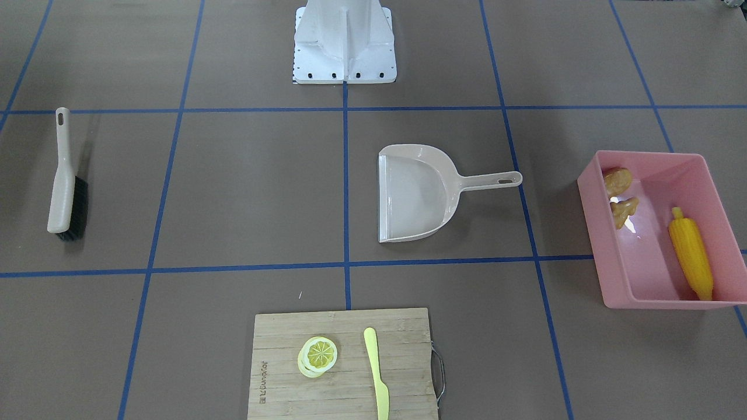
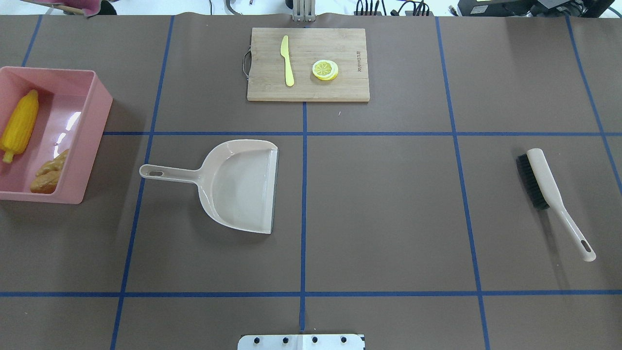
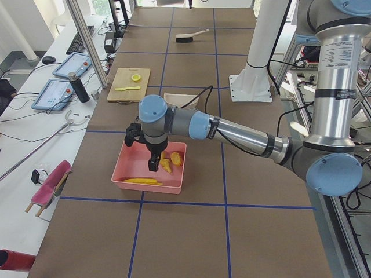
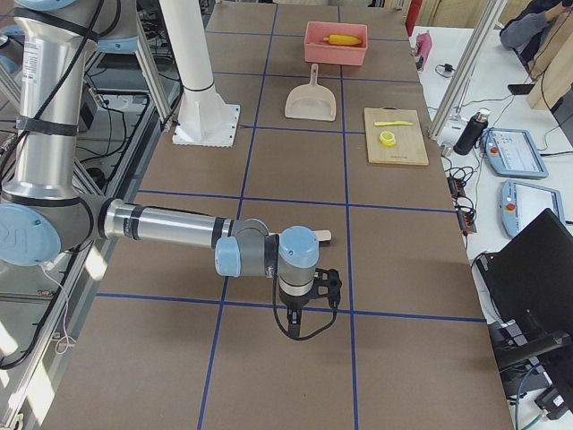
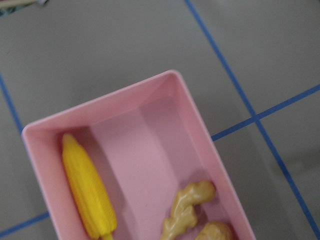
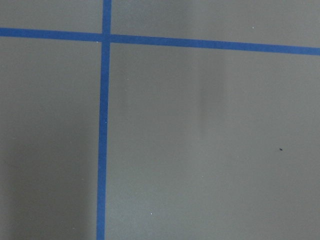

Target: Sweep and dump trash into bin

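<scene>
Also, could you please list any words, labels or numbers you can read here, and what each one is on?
Board: a brand mark along one short edge; it seems to end "bundor", the start unclear.
Left arm: a white label, too small to read.
Bin, dustpan, brush: no text visible.

Bench [image 1: 251, 192]: matt brown sheet covering, smooth; grid lines of blue tape [image 1: 345, 175]. Bin [image 1: 604, 251]: pink plastic, glossy, glare patch on floor. Corn cob [image 1: 691, 256]: yellow plastic, ribbed surface. Ginger root [image 1: 623, 210]: tan, knobbly, slight sheen. Potato [image 1: 617, 181]: brown, slight sheen. Dustpan [image 1: 417, 192]: beige plastic, smooth, semi-gloss. Brush [image 1: 61, 181]: beige plastic back, black bristles. Cutting board [image 1: 350, 396]: pale wood strips, matt; wire metal handle. Knife [image 1: 376, 373]: pale yellow plastic, smooth
</scene>
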`<state>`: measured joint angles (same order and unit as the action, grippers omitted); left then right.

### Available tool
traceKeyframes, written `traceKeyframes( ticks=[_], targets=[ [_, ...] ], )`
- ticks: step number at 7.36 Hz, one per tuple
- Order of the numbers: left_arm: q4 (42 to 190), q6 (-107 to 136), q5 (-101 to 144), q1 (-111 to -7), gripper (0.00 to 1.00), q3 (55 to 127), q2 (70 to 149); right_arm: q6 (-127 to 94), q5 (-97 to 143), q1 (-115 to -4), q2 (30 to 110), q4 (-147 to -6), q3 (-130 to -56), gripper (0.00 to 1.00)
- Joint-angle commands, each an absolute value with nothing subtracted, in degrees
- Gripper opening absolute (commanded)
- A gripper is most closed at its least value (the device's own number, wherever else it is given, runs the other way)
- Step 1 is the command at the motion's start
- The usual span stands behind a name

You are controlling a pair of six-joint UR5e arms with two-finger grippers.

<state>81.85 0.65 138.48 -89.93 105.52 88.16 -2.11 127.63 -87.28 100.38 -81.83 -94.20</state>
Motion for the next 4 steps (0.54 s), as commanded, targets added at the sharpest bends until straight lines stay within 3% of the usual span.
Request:
traceKeyframes(
  ticks=[1, 4],
  targets=[
    [78.0, 0.5, 139.3, -95.3, 0.98, 103.9, 82.5, -2.1, 127.6, -87.3, 100.4, -81.8, -93.9, 1.00],
    [77.7, 0.9, 140.4, -96.5, 0.98, 99.5, 82.7, -2.1, 127.6, -87.3, 100.4, -81.8, -93.8, 1.00]
  ],
)
